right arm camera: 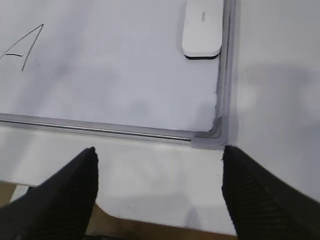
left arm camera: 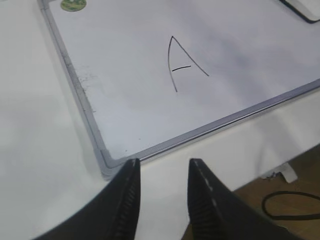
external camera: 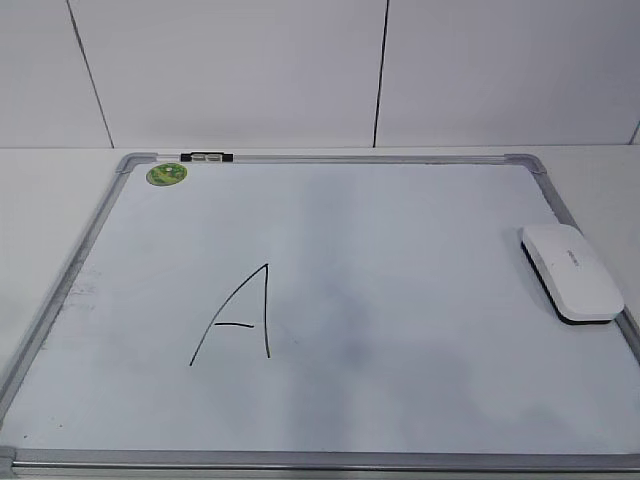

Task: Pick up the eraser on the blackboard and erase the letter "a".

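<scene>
The right gripper hangs wide open and empty just off the near right corner of the whiteboard, over the white desk. From there the eraser lies straight ahead, up along the board's right frame rail, its long axis running nearly parallel to that rail and so roughly in line with the gripper's own heading. The left gripper sits off the near left corner, its jaws only narrowly parted and holding nothing, with the whole width of the board between it and the eraser, so the right arm looks the natural one for the pickup. Seen from the front, the eraser is a white oblong block with rounded corners, a dark felt strip showing under its edge and faint grey lettering on top, resting flat on the board beside the right frame. A tall capital "A" is drawn left of centre, and a round green magnet sits near the far left corner. No lowercase "a" can be made out anywhere on the board; only faint grey smudging marks its left edge.
</scene>
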Tool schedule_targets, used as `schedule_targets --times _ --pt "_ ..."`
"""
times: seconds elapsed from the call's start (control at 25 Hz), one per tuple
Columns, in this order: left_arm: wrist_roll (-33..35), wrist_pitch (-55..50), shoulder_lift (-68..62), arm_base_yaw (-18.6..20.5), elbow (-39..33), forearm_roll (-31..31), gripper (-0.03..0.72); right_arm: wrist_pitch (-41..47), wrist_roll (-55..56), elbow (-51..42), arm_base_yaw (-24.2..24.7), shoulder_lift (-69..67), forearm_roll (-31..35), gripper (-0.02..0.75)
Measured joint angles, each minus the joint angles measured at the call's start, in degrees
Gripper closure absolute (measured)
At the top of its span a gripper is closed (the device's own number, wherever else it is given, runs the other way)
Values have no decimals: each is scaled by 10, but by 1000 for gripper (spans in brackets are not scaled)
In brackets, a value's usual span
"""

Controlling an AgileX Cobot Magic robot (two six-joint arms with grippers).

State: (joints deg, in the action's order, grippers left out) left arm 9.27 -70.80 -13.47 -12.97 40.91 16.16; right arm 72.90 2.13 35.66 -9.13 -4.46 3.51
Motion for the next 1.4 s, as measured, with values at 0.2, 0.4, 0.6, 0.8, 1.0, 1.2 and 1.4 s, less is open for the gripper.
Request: schedule_targets --times 0.2,0.4,0.6,0.8,1.0,1.2,1.4 --pt "0 28 45 0 -58 -32 449 1 0 -34 0 29 -43 155" --pt "0 52 51 0 -105 -45 450 2 0 -38 0 39 -59 155" --pt "0 66 51 0 -117 -48 450 -5 -1 -45 0 40 -86 156" --pt "0 72 51 0 -117 -59 450 -56 -3 -67 0 40 -91 156" --pt "0 72 51 0 -117 -62 450 -64 -8 -70 0 40 -91 157" --pt "0 72 51 0 -117 -62 450 -65 -7 -70 0 40 -91 158" --pt "0 72 51 0 -117 -62 450 -66 -7 -70 0 40 -91 158"
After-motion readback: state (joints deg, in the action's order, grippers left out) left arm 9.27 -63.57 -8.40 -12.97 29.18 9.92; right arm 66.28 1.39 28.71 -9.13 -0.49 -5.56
